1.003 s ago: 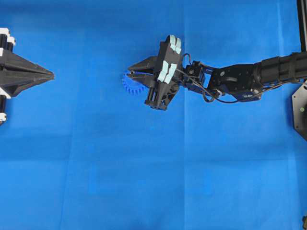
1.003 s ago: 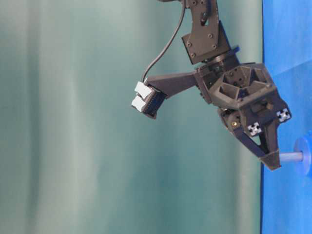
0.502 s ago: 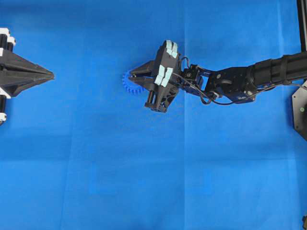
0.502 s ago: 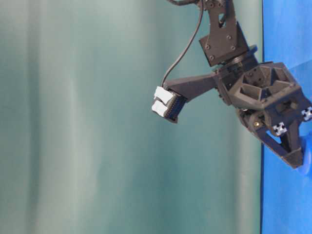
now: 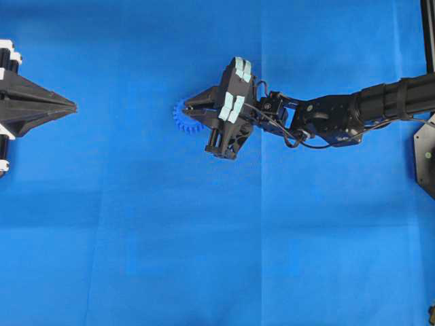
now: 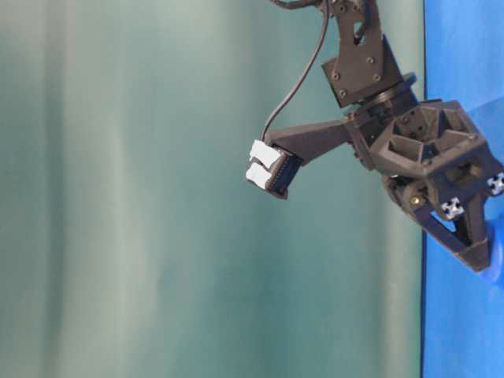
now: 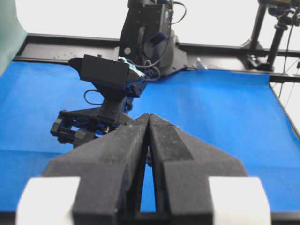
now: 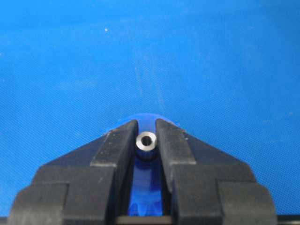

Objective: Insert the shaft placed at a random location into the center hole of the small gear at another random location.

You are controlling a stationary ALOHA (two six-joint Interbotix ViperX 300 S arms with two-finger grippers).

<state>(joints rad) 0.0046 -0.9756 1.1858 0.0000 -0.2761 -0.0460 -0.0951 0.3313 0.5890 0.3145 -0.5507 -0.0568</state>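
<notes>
The small gear [image 5: 181,120] lies flat on the blue cloth, half covered by my right gripper [image 5: 185,109]. In the right wrist view the shaft [image 8: 146,140] stands on end over the gear [image 8: 147,188], its ring-shaped top between my two fingertips. The jaws stand close on either side of it; whether they still press it does not show. The center hole is hidden under the shaft. In the table-level view the right gripper [image 6: 480,264] has its tip down at the gear [image 6: 496,256]. My left gripper [image 5: 73,107] is shut and empty at the far left, also in its own wrist view [image 7: 149,116].
Blue cloth [image 5: 204,258] covers the whole table. The right arm [image 5: 353,112] reaches in from the right edge. A black frame rail [image 7: 225,49] runs along the far side in the left wrist view.
My right gripper has moved down along the shaft to the gear. The length of shaft seen a second ago between fingertips and gear no longer shows. The left arm has not moved.
</notes>
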